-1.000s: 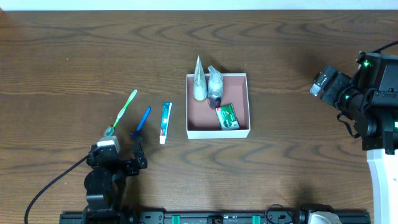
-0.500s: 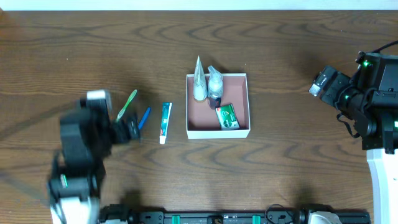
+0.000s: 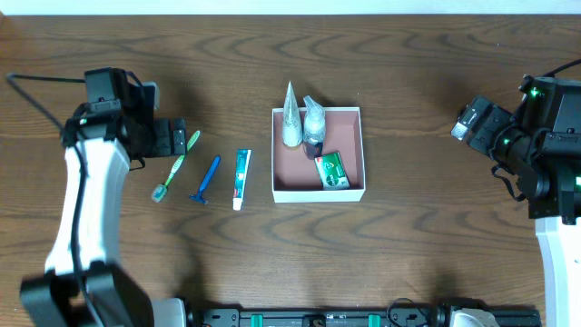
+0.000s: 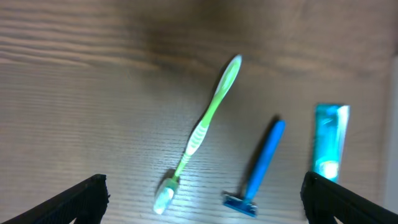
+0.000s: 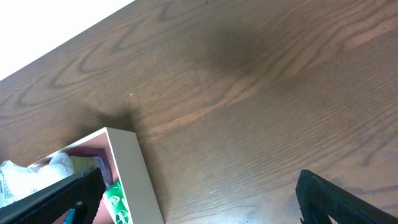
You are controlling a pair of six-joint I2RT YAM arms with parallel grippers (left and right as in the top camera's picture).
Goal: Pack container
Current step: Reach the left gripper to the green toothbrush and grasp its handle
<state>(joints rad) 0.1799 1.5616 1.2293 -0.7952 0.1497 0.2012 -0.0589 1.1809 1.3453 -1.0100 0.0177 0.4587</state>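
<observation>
The container (image 3: pixel 352 116), a square white-walled box with a pinkish-brown floor, sits mid-table; its wall shows in the right wrist view (image 5: pixel 140 177). It holds two pale bottles (image 3: pixel 290 127) and a green packet (image 3: pixel 331 170). A green toothbrush (image 3: pixel 176 164), a blue razor (image 3: pixel 205 179) and a toothpaste tube (image 3: pixel 241 178) lie left of it. My left gripper (image 3: pixel 175 136) is open above the toothbrush (image 4: pixel 202 127), with the razor (image 4: pixel 261 165) and tube (image 4: pixel 329 140) in its view. My right gripper (image 3: pixel 467 123) is open and empty, far right of the container.
The wooden table (image 3: pixel 427 236) stretches bare between the container and my right arm's base (image 3: pixel 558 245). The table's far edge meets a white surface (image 5: pixel 37 31) in the right wrist view.
My left arm has swung up from the table's front edge to above the toothbrush's top end. The right arm and the objects have not moved.
</observation>
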